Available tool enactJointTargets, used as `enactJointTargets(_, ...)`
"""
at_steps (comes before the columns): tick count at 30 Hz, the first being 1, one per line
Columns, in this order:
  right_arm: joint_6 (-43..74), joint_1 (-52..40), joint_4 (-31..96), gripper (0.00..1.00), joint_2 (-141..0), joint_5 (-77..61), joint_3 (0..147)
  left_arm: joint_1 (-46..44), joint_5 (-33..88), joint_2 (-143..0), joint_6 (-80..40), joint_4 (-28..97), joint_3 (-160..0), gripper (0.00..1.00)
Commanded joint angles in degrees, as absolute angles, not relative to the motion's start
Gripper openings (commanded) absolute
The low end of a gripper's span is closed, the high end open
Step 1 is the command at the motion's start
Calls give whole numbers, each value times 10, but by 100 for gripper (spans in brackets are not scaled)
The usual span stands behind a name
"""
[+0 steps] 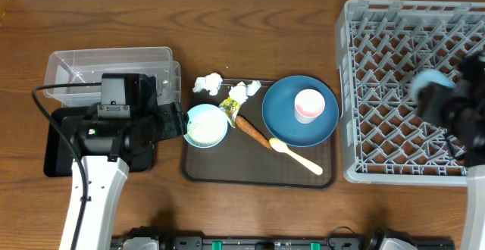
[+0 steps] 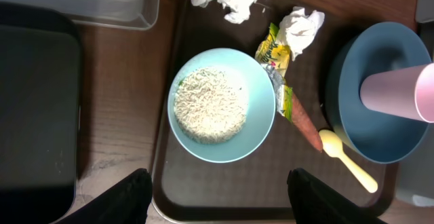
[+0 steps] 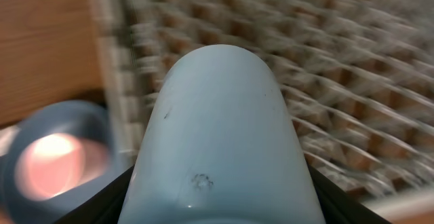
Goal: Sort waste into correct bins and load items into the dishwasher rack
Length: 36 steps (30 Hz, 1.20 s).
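Bowl [image 2: 221, 105] sits at tray's [image 2: 160, 183] left rim under wide-spread left gripper [image 2: 220, 203]; right gripper [image 3: 224, 207] clamps blue cup [image 3: 224, 129] above rack [image 1: 394, 106].

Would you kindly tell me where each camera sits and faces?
Overhead: above the table, facing down; rack, brown tray, left arm, right arm show.
Left wrist: over the tray, facing down onto the rice bowl; left claw open.
Right wrist: over the rack, blurred; right claw grips the light blue cup.
Shared: the pink cup appears in all.

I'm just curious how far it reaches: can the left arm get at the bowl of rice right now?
Probably yes: the left gripper is open and empty, close by the bowl, with nothing over it.
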<state>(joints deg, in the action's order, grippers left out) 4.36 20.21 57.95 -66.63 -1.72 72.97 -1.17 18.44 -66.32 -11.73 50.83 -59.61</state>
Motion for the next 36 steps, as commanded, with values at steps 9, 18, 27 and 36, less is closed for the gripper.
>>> enactJointTargets(9, 116, 391, 555, 3, -767, 95, 739, -9, 173, -662, -107, 510, -600, 67)
enactJointTargets(18, 124, 432, 532, 2, -865, 70, 739, -9, 173, -662, -107, 510, -600, 67)
enactJointTargets(27, 124, 432, 496, 2, -927, 38, 739, -9, 173, -662, -107, 520, -600, 67)
enactJointTargets(36, 124, 432, 483, 4, -931, 39, 739, -9, 173, -662, -107, 521, -600, 67)
